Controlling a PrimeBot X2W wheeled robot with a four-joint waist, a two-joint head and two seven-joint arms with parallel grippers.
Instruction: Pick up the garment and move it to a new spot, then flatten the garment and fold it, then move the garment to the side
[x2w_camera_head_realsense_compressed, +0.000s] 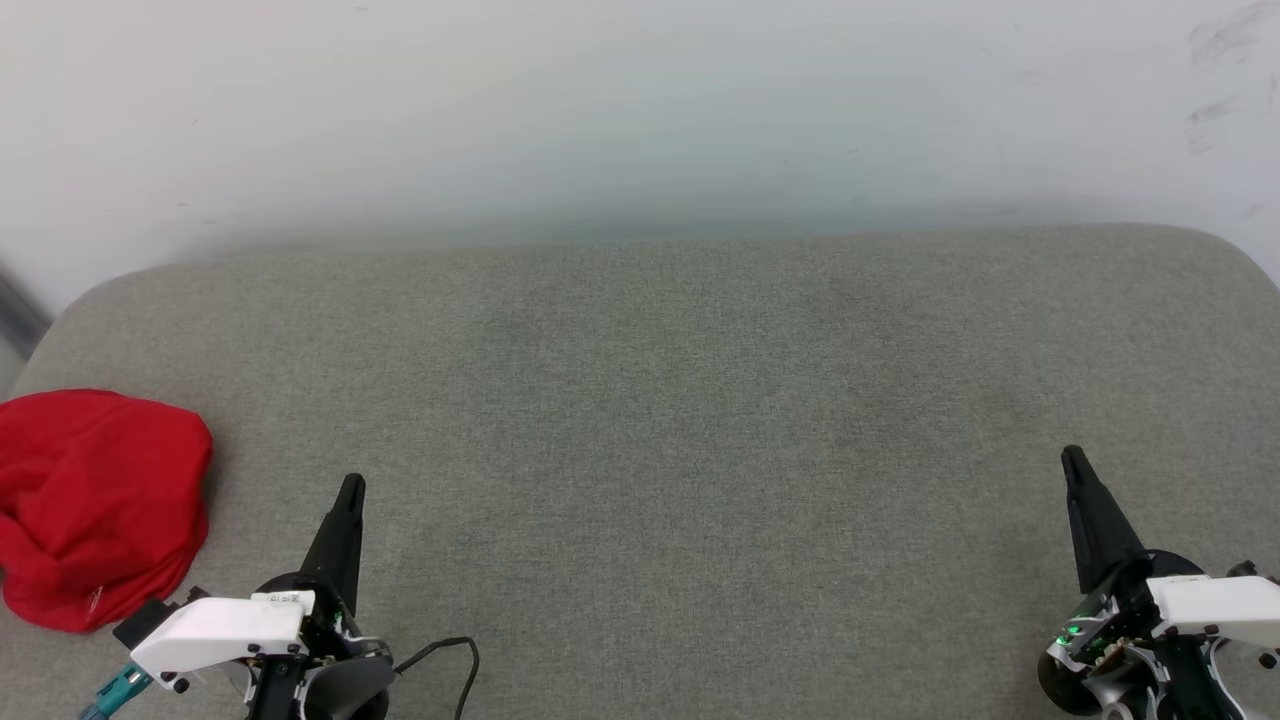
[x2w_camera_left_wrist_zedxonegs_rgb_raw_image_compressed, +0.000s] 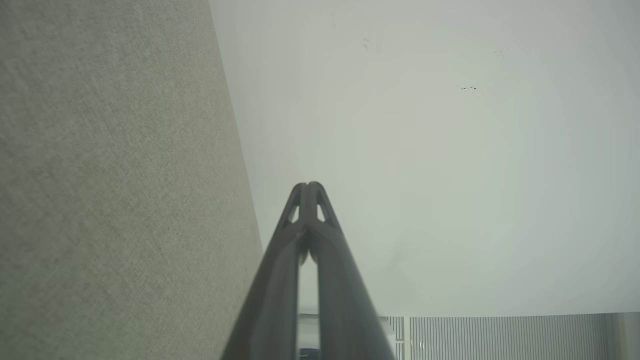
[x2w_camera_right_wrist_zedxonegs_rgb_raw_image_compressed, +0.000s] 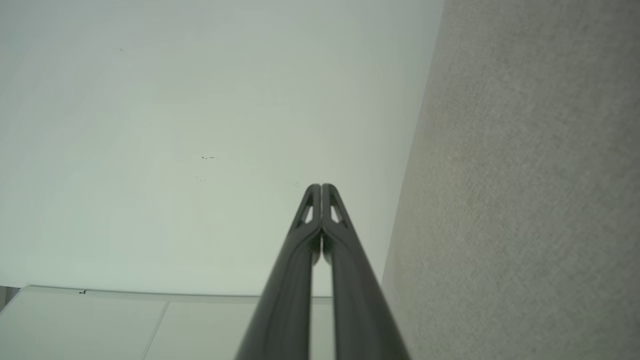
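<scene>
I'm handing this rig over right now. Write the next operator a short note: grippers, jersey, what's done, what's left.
The jersey lies bunched in a red heap at the left edge of the grey cushion.
The left gripper is shut and empty, just right of the jersey.
The right gripper is shut and empty, over the cushion's right side.
Done: nothing that shows; the jersey is neither flat nor neatly folded.
Left: pick it up, move it, flatten it, fold it, set it aside.
</scene>
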